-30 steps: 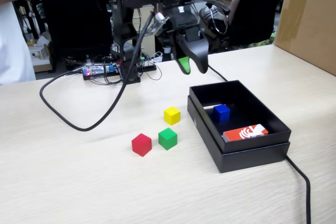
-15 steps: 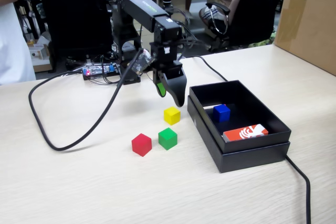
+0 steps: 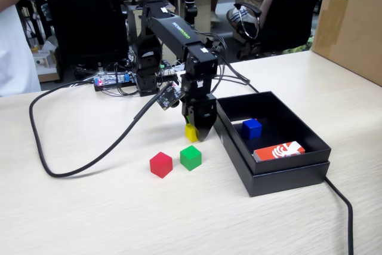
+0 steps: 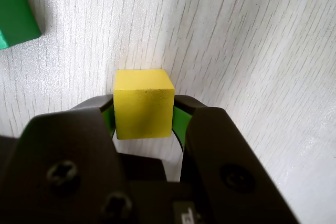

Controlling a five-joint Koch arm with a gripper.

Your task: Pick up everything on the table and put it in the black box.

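Tool (image 4: 144,121) pinching the yellow cube (image 4: 144,103) on the counter (image 3: 89,207), at 9 o'clock of the black box (image 3: 286,174); green cube (image 3: 191,157) at 6 o'clock.

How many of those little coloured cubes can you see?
4. Red cube and green cube sit on the table, the yellow cube between the pincer jaws, the blue cube inside the black box.

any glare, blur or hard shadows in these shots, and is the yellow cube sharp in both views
Fixed view: even indoor light with soft, faint shadows under the red cube and green cube; the yellow cube is small and half hidden by the gripper. Wrist view: the yellow cube is sharp, the table looks bright and slightly washed out, and the near gripper body is dark and soft.
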